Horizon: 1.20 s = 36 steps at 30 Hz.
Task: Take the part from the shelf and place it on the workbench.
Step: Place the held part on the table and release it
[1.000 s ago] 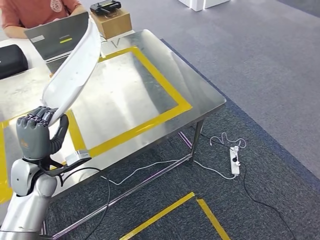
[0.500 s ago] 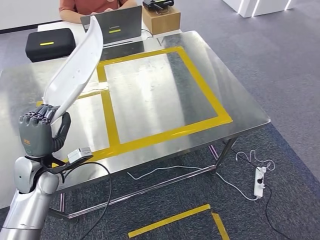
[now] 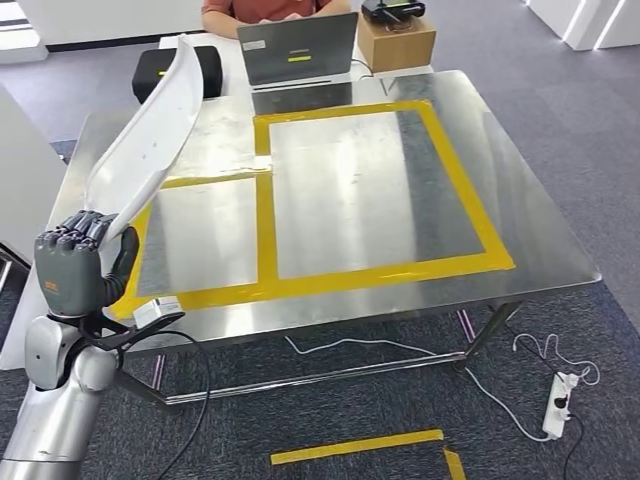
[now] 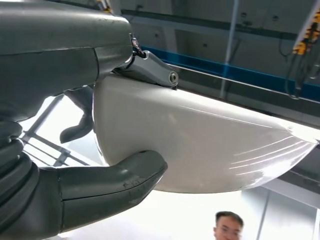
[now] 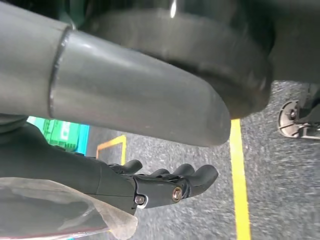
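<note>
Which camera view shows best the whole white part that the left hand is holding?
The head view: it shows the white part from the left hand up to its curved tip above the workbench. The left wrist view shows its smooth surface close up, between thumb and fingers. In the right wrist view I cannot identify it.

Worktop (image 3: 528, 230) ahead; left hand (image 3: 72, 268) at its near-left corner holds the part (image 3: 147, 145), which slants up over the left side. Laptop (image 3: 298, 50) at far edge, box (image 3: 396, 38) right of it, case (image 3: 155, 72) left. Power strip (image 3: 557, 403) on floor, near right.
</note>
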### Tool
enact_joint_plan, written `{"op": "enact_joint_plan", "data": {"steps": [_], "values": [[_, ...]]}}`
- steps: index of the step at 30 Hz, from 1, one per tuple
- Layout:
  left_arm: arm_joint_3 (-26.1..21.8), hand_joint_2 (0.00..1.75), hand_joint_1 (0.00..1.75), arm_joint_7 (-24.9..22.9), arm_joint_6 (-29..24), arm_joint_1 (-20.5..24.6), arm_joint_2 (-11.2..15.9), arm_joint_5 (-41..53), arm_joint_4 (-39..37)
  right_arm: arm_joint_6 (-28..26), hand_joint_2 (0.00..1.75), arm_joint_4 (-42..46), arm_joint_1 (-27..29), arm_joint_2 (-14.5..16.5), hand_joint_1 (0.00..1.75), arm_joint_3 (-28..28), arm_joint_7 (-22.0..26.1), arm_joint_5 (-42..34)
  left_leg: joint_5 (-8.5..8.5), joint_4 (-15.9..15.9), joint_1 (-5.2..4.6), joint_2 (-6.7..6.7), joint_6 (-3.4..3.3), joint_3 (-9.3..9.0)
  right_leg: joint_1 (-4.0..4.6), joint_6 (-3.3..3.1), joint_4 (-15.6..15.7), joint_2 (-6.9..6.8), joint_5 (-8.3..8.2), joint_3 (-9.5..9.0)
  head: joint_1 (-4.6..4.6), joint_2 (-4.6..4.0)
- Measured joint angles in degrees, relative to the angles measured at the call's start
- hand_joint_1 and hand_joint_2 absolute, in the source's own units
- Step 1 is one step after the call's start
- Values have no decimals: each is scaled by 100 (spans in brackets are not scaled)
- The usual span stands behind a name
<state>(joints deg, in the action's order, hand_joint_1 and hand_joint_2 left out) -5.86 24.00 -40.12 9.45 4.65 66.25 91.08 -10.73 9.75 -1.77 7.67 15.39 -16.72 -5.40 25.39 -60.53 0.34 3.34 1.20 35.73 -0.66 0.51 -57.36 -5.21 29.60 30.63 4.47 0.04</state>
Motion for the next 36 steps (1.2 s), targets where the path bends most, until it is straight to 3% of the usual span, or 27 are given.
{"op": "enact_joint_plan", "data": {"steps": [2,4,6,8,10,11,12,14,16,19,21,22,24,26,27,28,29,31,32,36], "values": [[1,175,175,-1,0,6,4,0,0,1,0,1,-10,0,0,0,1,0,0,221,-53,86,-67,-102,27,58,4,-118,36,-34,-2,0],[-1,175,175,-7,-1,-2,13,0,1,2,0,3,-26,0,0,0,2,0,-14,253,-44,-67,-133,-101,22,126,20,-206,73,-74,-1,0],[-2,175,175,-14,-3,5,14,3,1,1,0,4,-27,0,0,0,3,1,-38,302,-8,-207,-202,-131,4,186,-175,21,231,-5,-26,-1],[-2,175,175,-20,-3,18,4,10,1,0,0,4,-17,0,0,0,3,2,-45,319,11,-339,-251,-134,-5,209,-843,379,566,330,-66,-1],[-2,175,175,-26,-1,14,-5,21,-1,2,0,4,-6,0,0,0,2,2,-40,315,6,-489,-269,-123,-2,214,-1540,499,787,731,-79,0],[-1,175,175,-30,-1,9,-7,25,-2,5,0,4,1,0,0,0,2,0,-38,312,4,-552,-271,-122,0,211,-1646,511,746,826,-80,0],[1,175,175,-36,-1,2,-7,30,-2,11,0,4,6,0,0,-1,5,-11,-33,306,4,-616,-269,-127,0,204,-1505,514,577,805,-84,0],[6,175,175,-51,0,-12,-7,33,-2,25,0,4,1,0,0,-2,21,-47,-8,281,8,-706,-246,-142,-4,180,-748,545,104,523,-91,0],[7,175,175,-63,1,-17,8,32,-2,41,0,4,-12,0,0,-3,44,-84,21,235,-4,-763,-193,-125,-6,145,-165,618,-112,260,-92,0],[15,175,175,-83,-1,-30,41,32,-2,72,0,4,-14,1,0,-5,60,-108,15,235,4,-792,-104,-103,7,65,-68,648,-106,201,-84,0],[23,175,175,-91,-1,-31,63,32,-1,91,0,4,-2,6,0,-9,60,-116,117,101,8,-679,-47,-51,-8,-7,-26,611,-130,168,-60,0],[26,175,175,-96,-1,-23,74,30,-1,102,0,4,5,9,0,-11,60,-120,241,-109,9,-589,-21,40,-18,-40,-6,586,-135,150,-45,0],[34,175,175,-111,-1,-15,84,25,-2,128,0,4,15,11,0,-14,61,-128,586,-856,22,-433,28,386,-14,-86,2,531,-122,130,-16,0],[45,175,175,-128,1,-27,84,22,-5,157,0,4,18,11,0,-15,61,-138,715,-1361,37,-400,51,637,-11,-96,0,484,-107,121,-15,0],[50,175,175,-133,1,-28,84,22,-5,168,0,4,19,11,0,-15,62,-142,627,-1316,41,-398,50,620,-11,-93,-1,467,-101,114,-15,0],[56,175,175,-137,2,-27,88,22,-6,176,0,4,18,11,0,-16,62,-144,443,-1039,42,-391,40,484,-11,-83,-1,453,-92,99,-15,0],[63,175,175,-138,2,-23,96,25,-5,182,0,4,17,11,0,-16,64,-147,236,-620,40,-370,20,276,-11,-68,-1,442,-79,80,-15,0],[80,175,175,-144,1,-8,112,32,-6,188,0,4,13,13,0,-17,73,-150,21,60,13,-321,-26,-78,9,-19,-7,425,-54,63,-17,0],[96,175,175,-160,0,-3,120,47,-7,192,0,4,12,13,0,-17,81,-150,6,220,3,-307,-43,-153,22,1,-15,417,-39,68,-20,0],[308,175,175,-468,1,42,222,170,-102,197,0,4,3,13,0,-20,99,-145,19,274,-2,-337,-56,-162,44,-65,9,393,-23,106,-25,0]]}}
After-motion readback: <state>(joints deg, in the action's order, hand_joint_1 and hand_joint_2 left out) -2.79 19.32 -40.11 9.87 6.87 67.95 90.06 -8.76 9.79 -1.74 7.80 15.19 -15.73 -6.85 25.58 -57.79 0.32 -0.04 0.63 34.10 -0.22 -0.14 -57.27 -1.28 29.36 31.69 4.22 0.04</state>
